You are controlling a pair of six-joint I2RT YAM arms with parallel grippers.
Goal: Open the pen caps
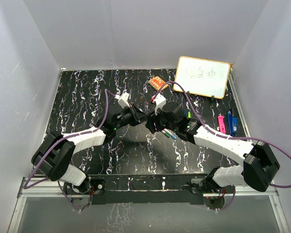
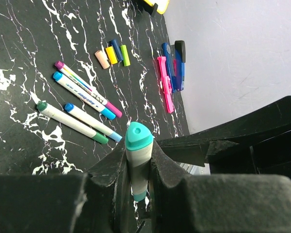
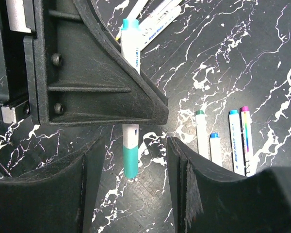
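- The teal pen cap [image 3: 131, 162] sits on the lower end of a white marker [image 3: 130, 48]. The marker is held up off the tabletop [image 1: 87, 97] in the middle of the scene, where the two arms meet.
- The marker's other end [image 3: 131, 23] is teal too.
- The left gripper [image 2: 138, 151] has its jaws clamped tight on the marker's barrel, and a teal tip pokes out past its fingertips.
- The right gripper [image 3: 134, 145] has its jaws apart, with one finger on each side of the teal cap. There is a gap on both sides, so neither finger touches the cap.
- Four other markers [image 2: 80, 92] lie side by side on the tabletop, just right of and nearer than the grippers. Each is capped, in purple, blue, dark green and blue.
- Four loose caps [image 2: 111, 55] lie in a short row farther right, beyond those markers. They are peach, yellow, blue and green, and they sit close together.
- A pink piece [image 1: 222, 124] and a blue piece [image 1: 232, 122] lie next to each other near the right edge. I cannot tell what they are.
- A whiteboard [image 1: 203, 76] rests in the far right corner.
- An orange patterned block [image 1: 157, 82] lies just left of the whiteboard, on the far side.
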